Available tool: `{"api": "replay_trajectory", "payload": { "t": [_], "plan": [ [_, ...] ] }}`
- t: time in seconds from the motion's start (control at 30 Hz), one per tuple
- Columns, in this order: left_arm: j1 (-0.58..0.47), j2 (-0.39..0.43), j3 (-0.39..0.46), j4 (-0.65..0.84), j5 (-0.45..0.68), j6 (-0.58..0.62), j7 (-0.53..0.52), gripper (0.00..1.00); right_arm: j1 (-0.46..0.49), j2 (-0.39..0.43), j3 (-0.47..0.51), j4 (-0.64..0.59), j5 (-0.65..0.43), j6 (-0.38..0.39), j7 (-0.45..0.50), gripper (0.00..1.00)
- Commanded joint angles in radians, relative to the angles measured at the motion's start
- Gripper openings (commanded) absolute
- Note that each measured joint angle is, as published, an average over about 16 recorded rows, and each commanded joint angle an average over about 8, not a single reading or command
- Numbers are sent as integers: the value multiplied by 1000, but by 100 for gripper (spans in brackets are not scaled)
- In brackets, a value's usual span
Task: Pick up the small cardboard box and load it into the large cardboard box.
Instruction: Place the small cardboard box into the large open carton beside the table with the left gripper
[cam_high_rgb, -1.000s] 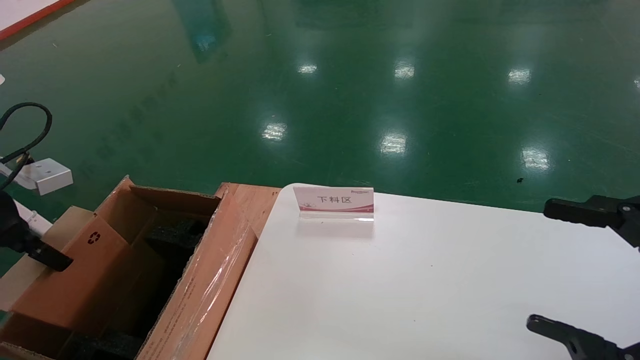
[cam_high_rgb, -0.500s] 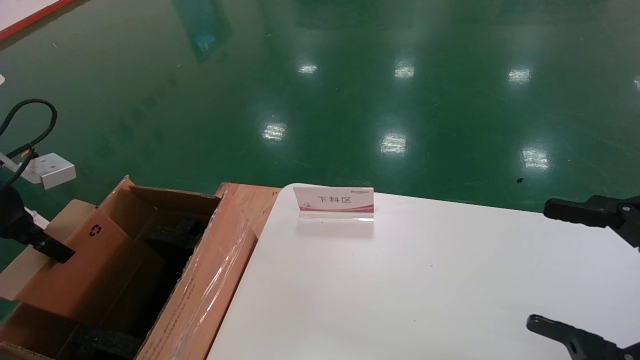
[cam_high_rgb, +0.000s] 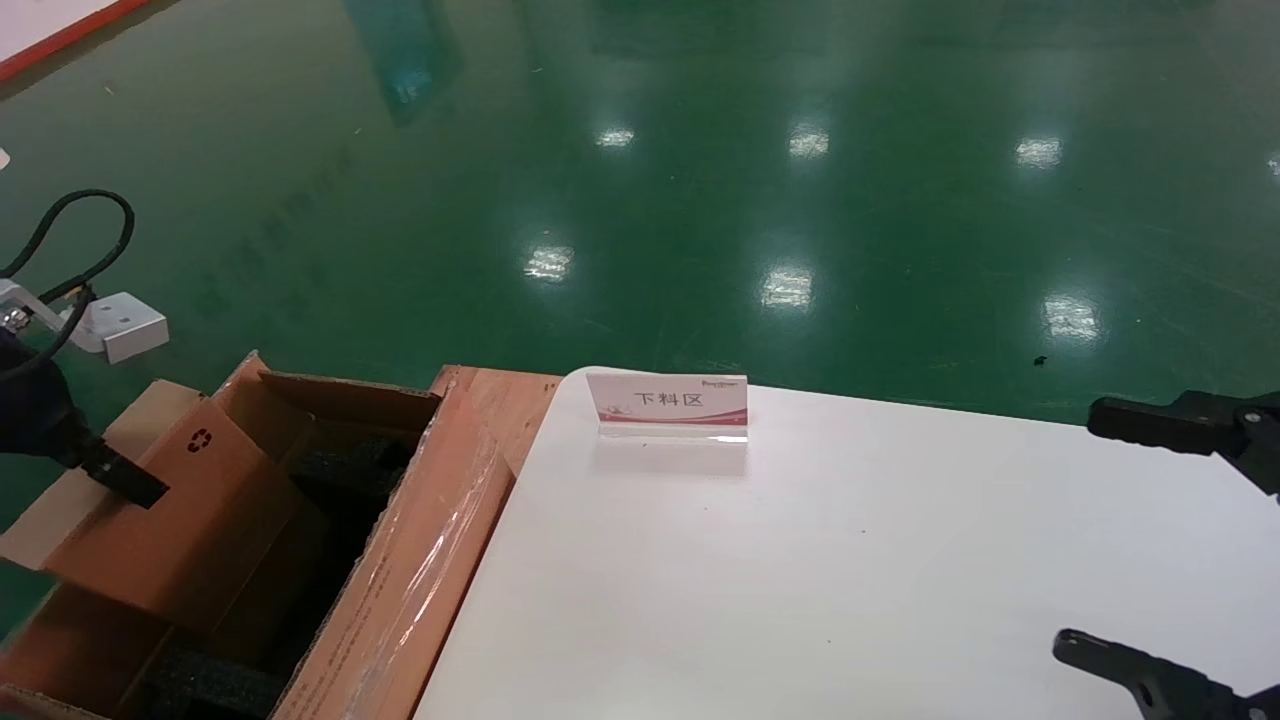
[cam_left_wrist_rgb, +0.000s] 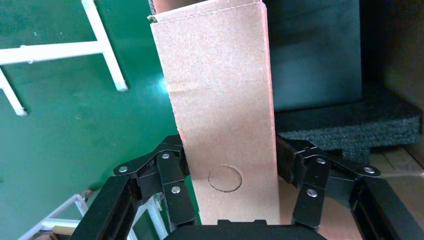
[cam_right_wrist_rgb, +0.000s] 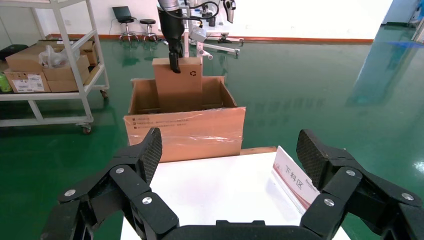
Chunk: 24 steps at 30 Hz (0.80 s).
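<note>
The small cardboard box (cam_high_rgb: 175, 520), plain brown with a black recycling symbol, hangs tilted over the left side of the large cardboard box (cam_high_rgb: 420, 580), with its lower end inside the opening. My left gripper (cam_high_rgb: 128, 484) is shut on it. In the left wrist view the fingers (cam_left_wrist_rgb: 172, 165) press both sides of the small cardboard box (cam_left_wrist_rgb: 220, 95), with black foam (cam_left_wrist_rgb: 350, 125) beyond. The right wrist view shows the small cardboard box (cam_right_wrist_rgb: 179, 87) upright in the large cardboard box (cam_right_wrist_rgb: 185, 132). My right gripper (cam_high_rgb: 1075, 530) is open over the table's right edge and holds nothing.
A white table (cam_high_rgb: 850, 560) carries a pink-and-white sign (cam_high_rgb: 667, 402) near its far edge. Wood (cam_high_rgb: 505, 400) shows between the table and the carton. A shelf cart with boxes (cam_right_wrist_rgb: 50, 65) stands off to one side on the green floor.
My left gripper has carried the small cardboard box upward in the head view and slightly to the right. The right arm has not moved.
</note>
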Motion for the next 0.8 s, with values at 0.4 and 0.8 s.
{"api": "replay_trajectory", "payload": {
  "t": [0.4, 0.8],
  "plan": [
    [98, 42, -8, 85, -37, -17, 19, 0, 0, 0, -1, 0, 0, 0, 0, 100],
    [187, 82, 6, 141, -48, -6, -30, 0, 0, 1, -1, 0, 1, 1, -1, 100]
  ]
}}
